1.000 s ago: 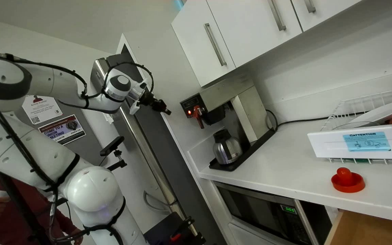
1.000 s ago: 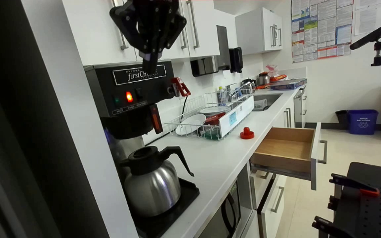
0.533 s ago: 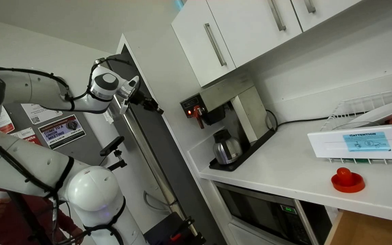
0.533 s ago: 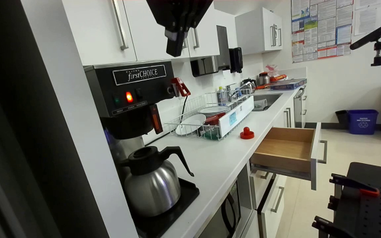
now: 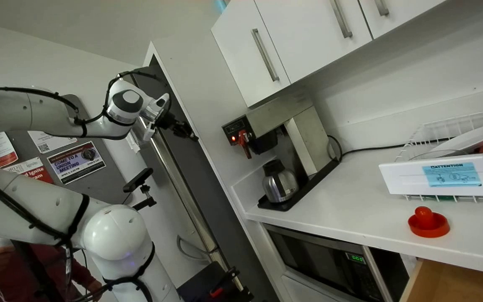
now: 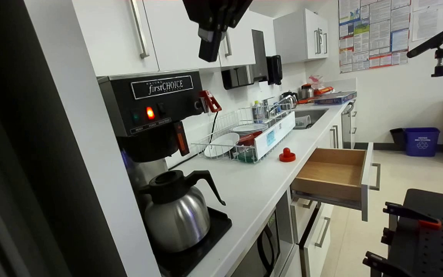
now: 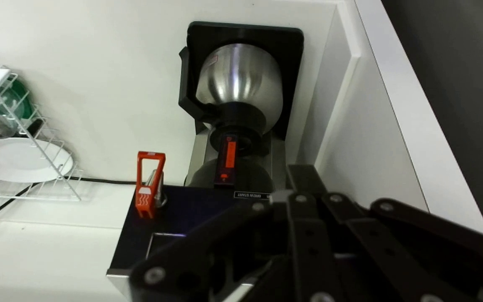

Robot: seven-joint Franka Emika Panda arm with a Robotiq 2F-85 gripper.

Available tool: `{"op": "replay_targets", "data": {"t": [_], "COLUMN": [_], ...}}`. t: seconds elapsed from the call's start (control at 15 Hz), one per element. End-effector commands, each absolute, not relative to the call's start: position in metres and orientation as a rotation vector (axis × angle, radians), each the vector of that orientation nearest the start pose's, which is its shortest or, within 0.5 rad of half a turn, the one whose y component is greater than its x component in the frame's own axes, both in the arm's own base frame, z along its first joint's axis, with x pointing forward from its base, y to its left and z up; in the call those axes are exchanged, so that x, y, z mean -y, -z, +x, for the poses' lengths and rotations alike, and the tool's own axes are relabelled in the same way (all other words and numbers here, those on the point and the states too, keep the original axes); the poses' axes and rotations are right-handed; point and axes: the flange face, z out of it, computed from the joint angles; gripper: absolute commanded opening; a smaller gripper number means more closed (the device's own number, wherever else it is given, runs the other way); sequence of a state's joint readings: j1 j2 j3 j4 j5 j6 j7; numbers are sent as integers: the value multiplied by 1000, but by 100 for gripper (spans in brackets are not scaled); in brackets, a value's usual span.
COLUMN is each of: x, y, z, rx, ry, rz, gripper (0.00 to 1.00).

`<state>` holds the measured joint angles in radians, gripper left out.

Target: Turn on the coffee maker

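Coffee maker (image 6: 150,148): upright at the end of the surface (image 6: 244,173), just beside the tall side panel (image 6: 81,96) and beneath the wall cabinets (image 6: 175,46)
Tool (image 6: 210,50): fingers (image 7: 305,178) pressed together, nothing seen between them; apart from the machine in both exterior views
Power light (image 6: 150,112): glowing orange-red, so by my judgement the machine is on and what remains is keeping it so
Stray push: the glowing piece may itself be a rocker, too small to tell; pressing it could cut the power, and brushing the dark switch (image 6: 161,108) beside it could start a brew
Front panel (image 7: 174,209): in the wrist view the tool hides much of it, so a fresh approach from this pose would be half blind and could land on the wrong control
Red tap lever (image 7: 146,193): sticks out at the corner; a sideways sweep could catch it and let water run
Carafe (image 6: 177,223): stands upright below the top (image 5: 281,110); coming down too low could clip its handle (image 6: 198,176) and shove it out of line
Facing: front out over the surface's edge, toward the arm (image 5: 113,230)
Long axis: looks vertical, base to top, taller than wide; whether depth beats height, the views leave unsettled
Carafe handle: points along the surface toward the dish rack (image 6: 275,134)
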<state>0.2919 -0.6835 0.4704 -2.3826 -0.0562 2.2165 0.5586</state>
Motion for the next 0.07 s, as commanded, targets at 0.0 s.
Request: {"op": "replay_targets", "data": {"t": [0.0], "x": [-297], "y": [-583], "z": [264], "rx": [325], "ry": [875], "rz": [-3000], "gripper": [0]}}
